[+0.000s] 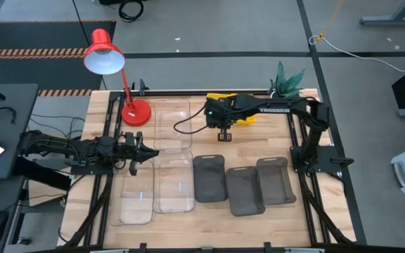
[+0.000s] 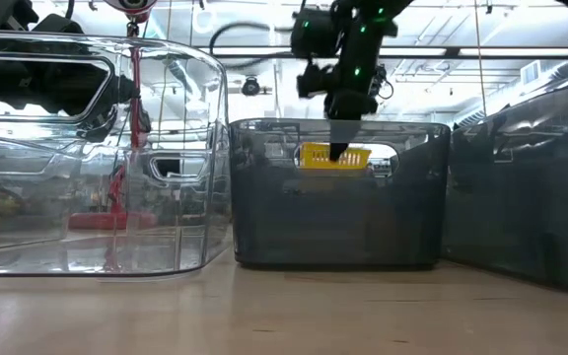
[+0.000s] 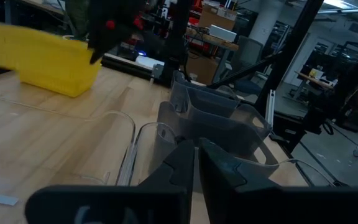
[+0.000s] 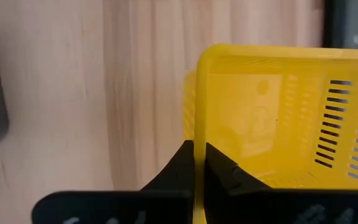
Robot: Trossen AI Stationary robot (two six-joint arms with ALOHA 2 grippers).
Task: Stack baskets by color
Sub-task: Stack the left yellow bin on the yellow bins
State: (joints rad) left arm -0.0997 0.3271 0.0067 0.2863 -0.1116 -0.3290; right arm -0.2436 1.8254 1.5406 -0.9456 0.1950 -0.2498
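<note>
A yellow basket (image 1: 248, 118) sits at the table's far middle, mostly under my right arm. It also shows in the left wrist view (image 3: 42, 59) and in the low view (image 2: 335, 156). My right gripper (image 1: 223, 135) is shut on its near side. Three dark grey baskets (image 1: 245, 188) lie side by side, open side up, near the front right. Clear baskets (image 1: 173, 181) lie left of them, and another clear basket (image 1: 172, 116) lies farther back. My left gripper (image 1: 146, 151) is shut and level over the table's left side, holding nothing. My right gripper pinches the yellow basket's side wall at the rim (image 4: 196, 134), beside a rounded corner, with one finger inside the basket and one outside. The fingers come steeply from above. Whether the basket's bottom is clear of the table I cannot tell.
A red desk lamp (image 1: 136, 111) stands at the far left with its shade (image 1: 104, 55) beyond the table edge. A small green plant (image 1: 287, 79) stands at the far right corner. Bare wood shows between the yellow basket and the grey baskets.
</note>
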